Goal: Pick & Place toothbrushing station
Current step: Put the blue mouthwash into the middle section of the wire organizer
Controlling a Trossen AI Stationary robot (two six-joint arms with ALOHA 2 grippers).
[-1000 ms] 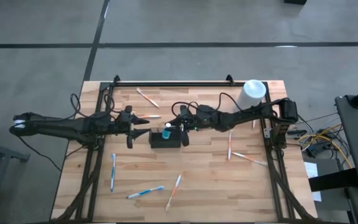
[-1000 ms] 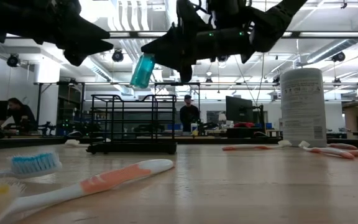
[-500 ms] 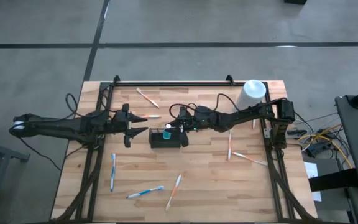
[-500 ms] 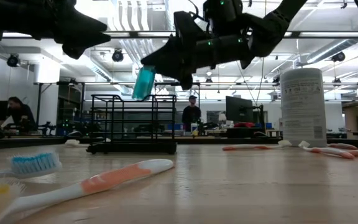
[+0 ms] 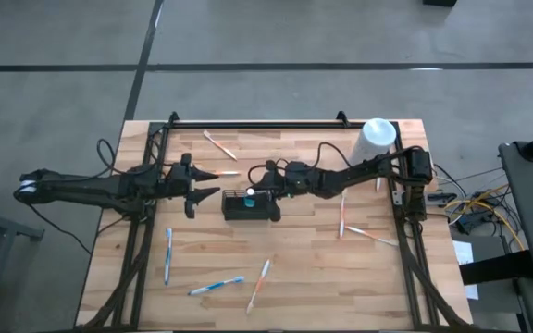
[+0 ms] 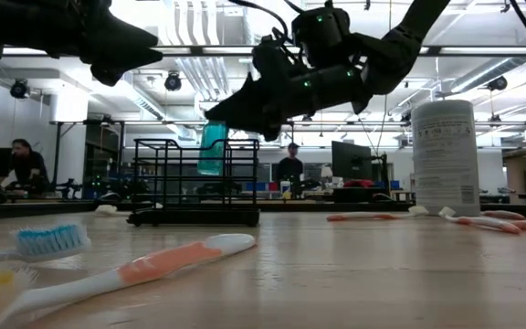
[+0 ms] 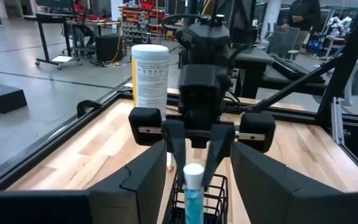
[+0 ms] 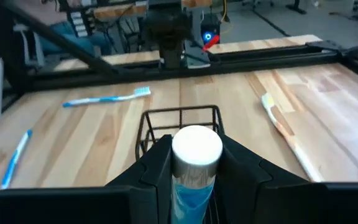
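Toothbrushing station (image 5: pixel 250 205) directly under right jaws (image 5: pixel 252 193) clamping blue tube (image 6: pixel 213 148); left jaws (image 5: pixel 213 182) open beside.

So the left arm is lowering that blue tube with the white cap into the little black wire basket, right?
Not quite: the right gripper holds the blue tube, as the right wrist view shows. It does hang at the black wire basket. The left gripper waits beside the basket, open and empty.
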